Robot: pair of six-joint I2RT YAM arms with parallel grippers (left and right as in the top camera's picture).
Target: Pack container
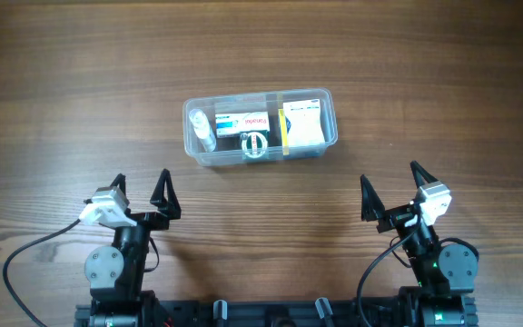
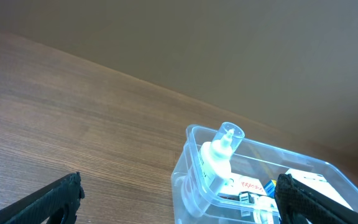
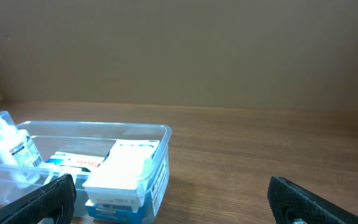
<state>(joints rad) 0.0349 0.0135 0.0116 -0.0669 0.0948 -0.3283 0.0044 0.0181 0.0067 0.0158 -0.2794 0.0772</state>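
Note:
The clear plastic container (image 1: 188,136) lies in the middle of the wooden table. Inside it a small white bottle (image 1: 203,127) lies at the left end, a white box with red lettering (image 1: 243,122) in the middle, and a white and yellow box (image 1: 303,125) at the right end. My left gripper (image 1: 141,186) rests near the front left, open and empty. My right gripper (image 1: 390,182) rests near the front right, also open and empty. Both stand well short of the container. The left wrist view shows the container (image 2: 185,180) and bottle (image 2: 219,155); the right wrist view shows the container (image 3: 92,124) and a white box (image 3: 126,165).
A small black and white item (image 1: 255,145) lies in the container by its front wall. A blue box (image 3: 114,208) sits under the white one at the right end. Bare wooden tabletop (image 1: 80,82) surrounds the container. Cables trail from both arm bases at the front edge.

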